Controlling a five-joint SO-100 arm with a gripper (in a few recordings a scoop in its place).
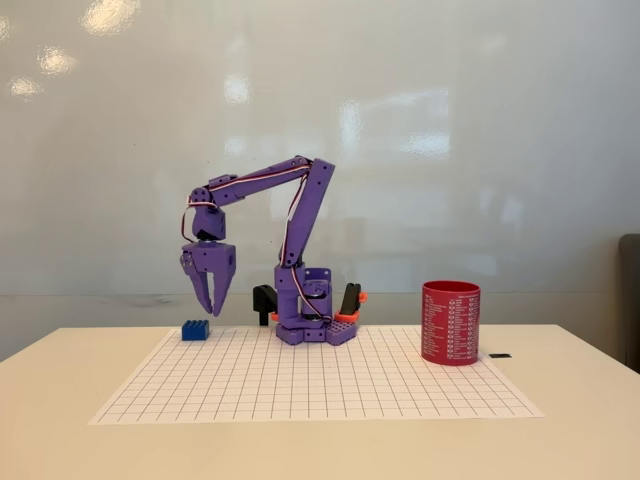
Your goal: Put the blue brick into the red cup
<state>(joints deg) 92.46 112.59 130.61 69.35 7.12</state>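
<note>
The red cup (451,322) stands right; the purple arm bends left, its gripper (211,306) shut, empty, above the blue brick (196,330).

Blue brick (195,330) & purple arm (300,200) look matt plastic; grid sheet (320,385) paper; wall (450,120) glossy.

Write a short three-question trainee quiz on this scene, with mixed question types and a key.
1. True or false: the blue brick already sits inside the red cup.
2. In the fixed view, the gripper hangs nearest to: A) the cup, B) the brick, C) the small black item by the cup.
3. Fill in: both things stand on a white mat printed with a ____.

Key: 1 false; 2 B; 3 grid.
</note>
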